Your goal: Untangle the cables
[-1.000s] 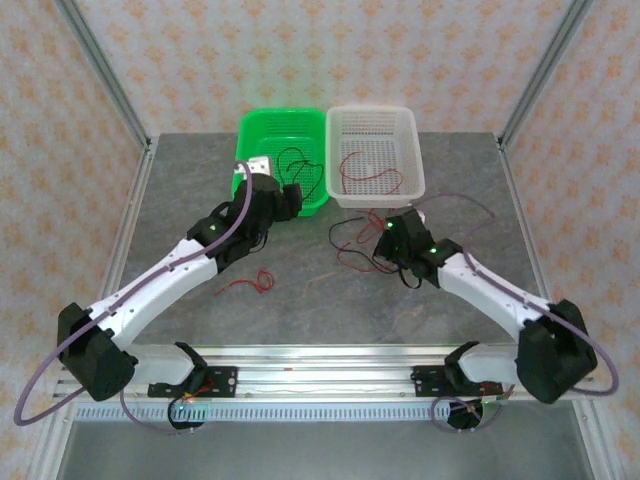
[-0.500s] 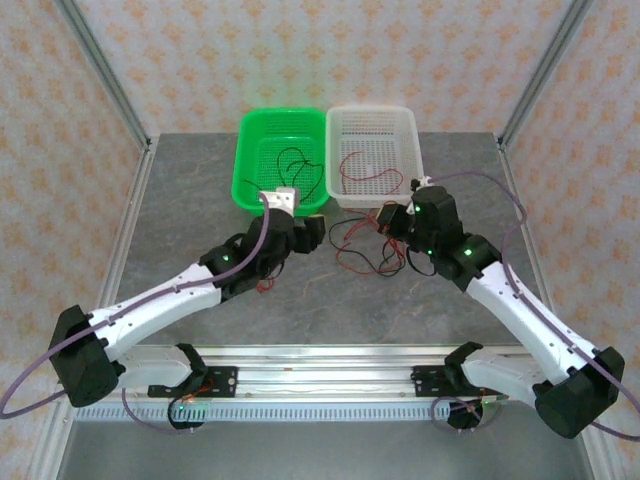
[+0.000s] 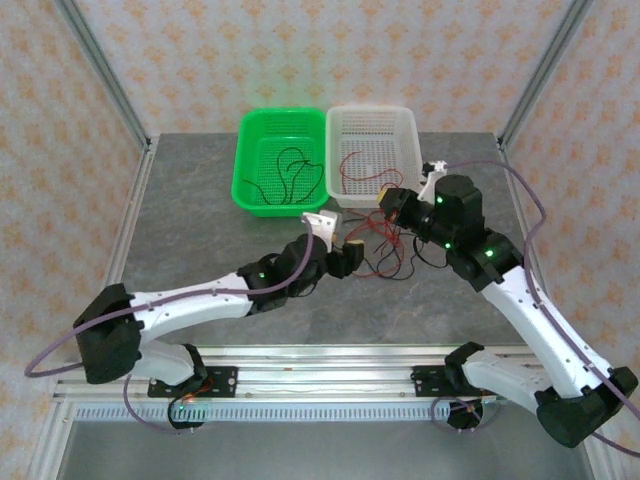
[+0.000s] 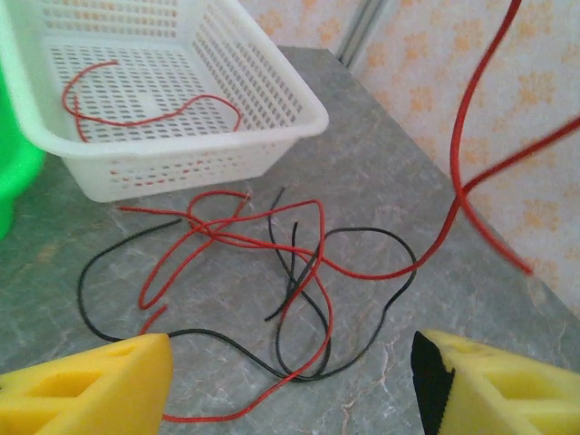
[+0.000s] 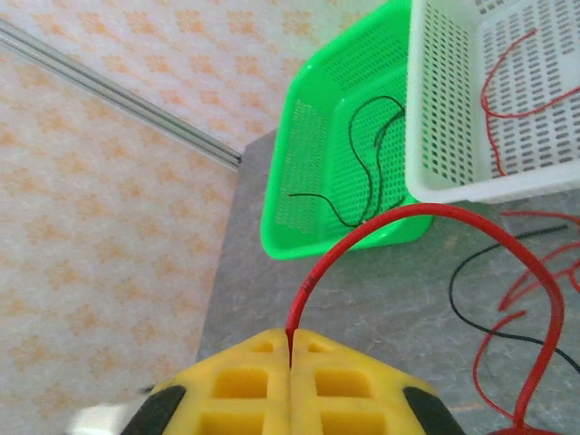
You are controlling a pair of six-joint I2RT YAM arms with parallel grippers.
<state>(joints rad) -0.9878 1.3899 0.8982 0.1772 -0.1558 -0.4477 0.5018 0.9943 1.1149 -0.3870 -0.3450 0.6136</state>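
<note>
A tangle of red and black cables (image 3: 385, 258) lies on the grey table in front of the white basket (image 3: 412, 186). My right gripper (image 3: 386, 203) is shut on one red cable (image 5: 408, 217), which arcs up from its closed fingertips (image 5: 291, 349) and drops back to the tangle. That lifted red cable (image 4: 460, 136) rises on the right of the left wrist view. My left gripper (image 3: 350, 256) hovers open just left of the tangle (image 4: 299, 263), nothing between its yellow fingers (image 4: 109, 381).
A green basket (image 3: 248, 190) at the back holds a black cable (image 3: 292, 165); the white basket next to it holds a red cable (image 3: 365, 172). Metal frame posts stand at the table's back corners. Both arms reach across the middle of the table.
My left arm has swung from the green basket down and right to the tangle. My right gripper has risen toward the white basket, pulling a red cable up with it.
</note>
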